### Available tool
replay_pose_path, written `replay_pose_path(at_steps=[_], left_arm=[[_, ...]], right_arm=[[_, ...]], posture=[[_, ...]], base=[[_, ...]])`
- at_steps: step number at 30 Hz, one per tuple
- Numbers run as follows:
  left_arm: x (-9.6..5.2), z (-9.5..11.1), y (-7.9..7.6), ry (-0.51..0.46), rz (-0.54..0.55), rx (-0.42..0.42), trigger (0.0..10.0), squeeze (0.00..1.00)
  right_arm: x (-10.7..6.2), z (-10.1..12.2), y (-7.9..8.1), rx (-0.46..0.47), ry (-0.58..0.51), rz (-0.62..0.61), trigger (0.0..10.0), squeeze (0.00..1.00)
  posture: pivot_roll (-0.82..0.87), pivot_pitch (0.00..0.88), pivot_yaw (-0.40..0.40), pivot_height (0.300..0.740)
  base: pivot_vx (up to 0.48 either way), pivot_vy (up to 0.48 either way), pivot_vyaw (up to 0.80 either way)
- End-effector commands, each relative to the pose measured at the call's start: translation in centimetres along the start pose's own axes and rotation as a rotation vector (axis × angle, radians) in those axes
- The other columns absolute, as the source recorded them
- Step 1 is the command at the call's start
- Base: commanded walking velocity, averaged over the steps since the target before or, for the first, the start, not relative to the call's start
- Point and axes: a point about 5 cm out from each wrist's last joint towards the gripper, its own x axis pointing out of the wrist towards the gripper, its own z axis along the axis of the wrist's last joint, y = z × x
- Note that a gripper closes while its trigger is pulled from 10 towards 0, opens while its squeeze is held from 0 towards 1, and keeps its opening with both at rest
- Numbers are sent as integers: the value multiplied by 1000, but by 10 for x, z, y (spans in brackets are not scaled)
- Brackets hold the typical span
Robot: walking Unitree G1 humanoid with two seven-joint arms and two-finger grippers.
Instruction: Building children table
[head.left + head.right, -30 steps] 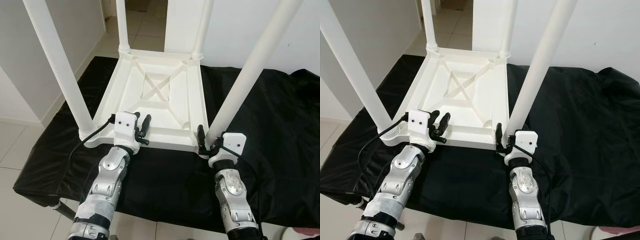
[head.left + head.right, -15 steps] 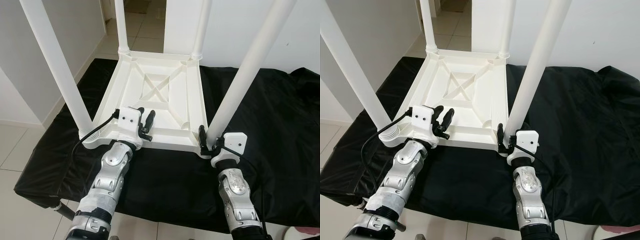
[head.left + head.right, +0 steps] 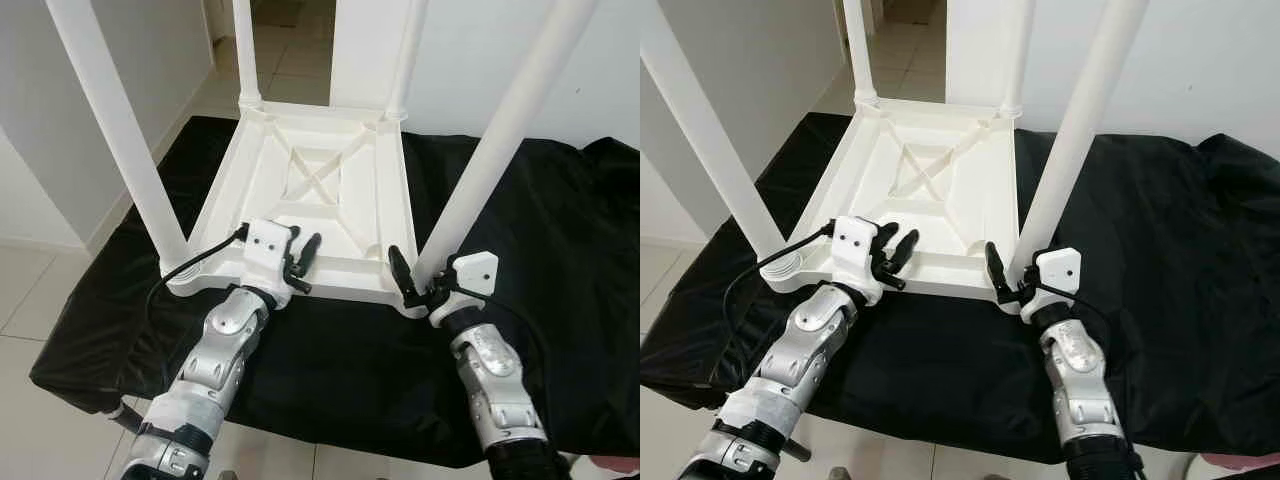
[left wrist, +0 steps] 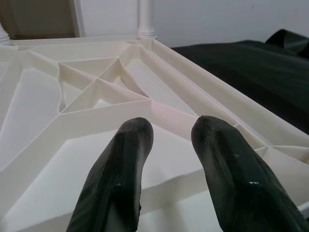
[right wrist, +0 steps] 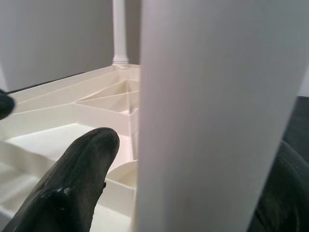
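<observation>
A black cloth (image 3: 560, 260) drapes the platform I see before me, hanging over its near edge. Pale floor tiles (image 3: 40, 300) spread at left, white walls (image 3: 30, 130) rising beyond.

Upturned table (image 3: 320, 190) on cloth (image 3: 560, 250), left tool (image 3: 300, 262) and right tool (image 3: 410, 280) at near edge

I see the white plastic table (image 3: 320, 200) lying upside down on the black cloth (image 3: 560, 260), its ribbed underside with a cross brace facing up. All four round legs stand upright in the corner sockets: near-left leg (image 3: 120, 130), near-right leg (image 3: 495, 150), far-left leg (image 3: 245, 50), far-right leg (image 3: 408, 55). Its near edge sits close to me.
</observation>
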Motion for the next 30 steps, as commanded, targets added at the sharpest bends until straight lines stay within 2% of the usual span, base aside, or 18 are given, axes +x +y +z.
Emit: replay_pose_path(at_steps=[1,2,9,11,14,21,30], left_arm=[[-6,6,-31,-3,-574,19,10000,0],[-11,7,-38,10,-651,35,10000,0],[-22,3,-47,53,-753,65,10000,0],[-31,2,-52,88,-832,88,10000,0],[-35,1,-56,111,-880,91,10000,0],[-36,2,-57,126,-875,89,10000,0],[-32,0,-41,141,-840,113,10000,0]], right_arm=[[0,-4,-1,3,32,57,10000,0],[-2,-5,-4,1,50,111,10000,0],[-5,-7,-11,5,74,162,10000,0],[-7,-9,-20,-2,97,197,10000,0],[-7,-10,-25,-6,110,215,10000,0],[-6,-12,-31,-14,127,236,10000,0],[-3,-13,-34,-32,126,251,10000,0]], posture=[[-96,0,-11,740],[-93,0,-16,740],[-88,0,-21,740],[-86,0,-23,740],[-85,0,-22,740],[-83,0,-17,740],[-80,0,-11,740]], base=[[0,0,0],[0,0,0],[0,0,0],[0,0,0],[0,0,0],[0,0,0],[0,0,0]])
